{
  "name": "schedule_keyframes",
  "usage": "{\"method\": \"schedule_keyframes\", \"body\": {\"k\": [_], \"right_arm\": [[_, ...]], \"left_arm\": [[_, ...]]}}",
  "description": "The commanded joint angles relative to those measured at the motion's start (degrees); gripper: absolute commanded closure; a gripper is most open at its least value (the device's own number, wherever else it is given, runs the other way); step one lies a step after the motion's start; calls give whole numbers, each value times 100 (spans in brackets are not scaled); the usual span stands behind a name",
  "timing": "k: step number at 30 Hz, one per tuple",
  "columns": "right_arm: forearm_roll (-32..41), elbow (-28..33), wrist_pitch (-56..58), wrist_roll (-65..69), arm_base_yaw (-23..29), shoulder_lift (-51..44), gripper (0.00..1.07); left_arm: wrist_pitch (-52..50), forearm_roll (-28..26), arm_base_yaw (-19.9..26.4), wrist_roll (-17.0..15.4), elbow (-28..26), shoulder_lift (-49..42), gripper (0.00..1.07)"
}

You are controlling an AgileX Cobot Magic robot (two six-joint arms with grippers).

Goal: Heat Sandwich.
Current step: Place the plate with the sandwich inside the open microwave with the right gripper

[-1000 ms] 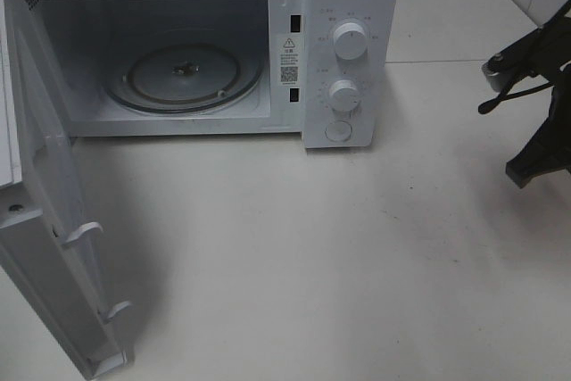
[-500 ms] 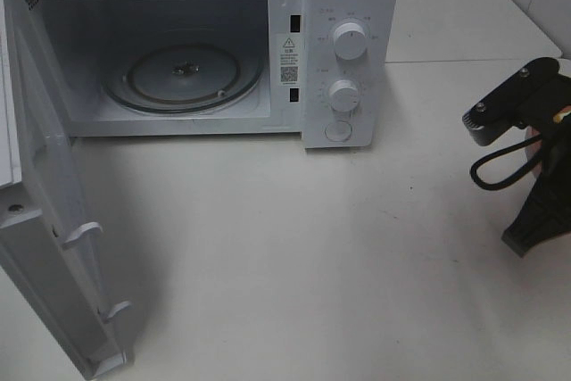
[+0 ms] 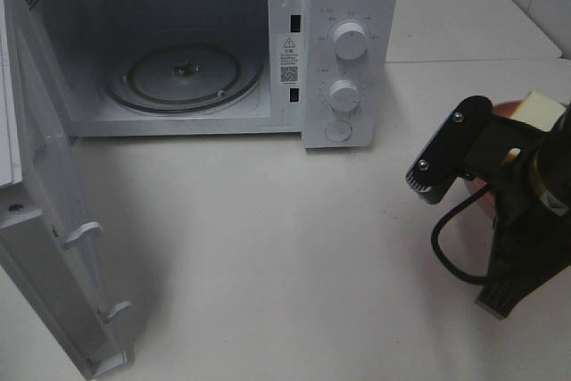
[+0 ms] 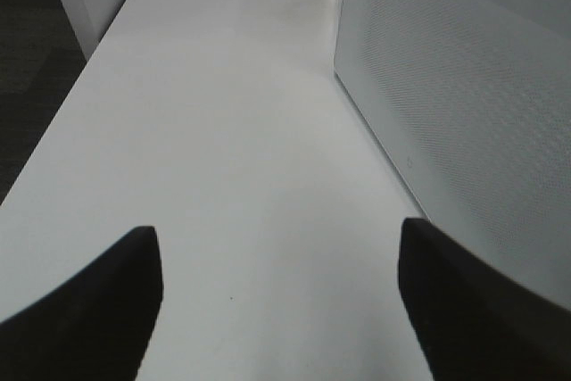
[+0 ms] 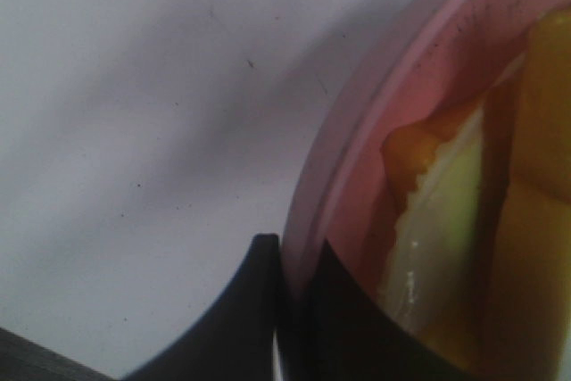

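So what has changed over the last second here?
The right arm has swung leftward into view, its fingers clamped on the rim of the round pink plate carrying the small cream-bread sandwich. The white microwave, its open door and glass turntable stayed put.

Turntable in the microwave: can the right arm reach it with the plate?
Probably yes. The door stands wide open, the turntable is bare, and nothing shows on the table between it and the right gripper, shut on the plate rim.
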Motion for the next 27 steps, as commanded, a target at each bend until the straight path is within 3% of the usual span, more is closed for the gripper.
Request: {"method": "schedule_keyframes", "body": {"k": [1,17,27], "right_arm": [[-338,-6,23,-269,252,-69,107],[-298,-6,-670,-2693,1026,0,107],[-109,-6,-1484,-4532,1043,46,107]], "left_arm": [[-74,0,-40,6,17,-23,36],[-74,0,-40,6,17,-23,36],[-74,0,-40,6,17,-23,36]]}}
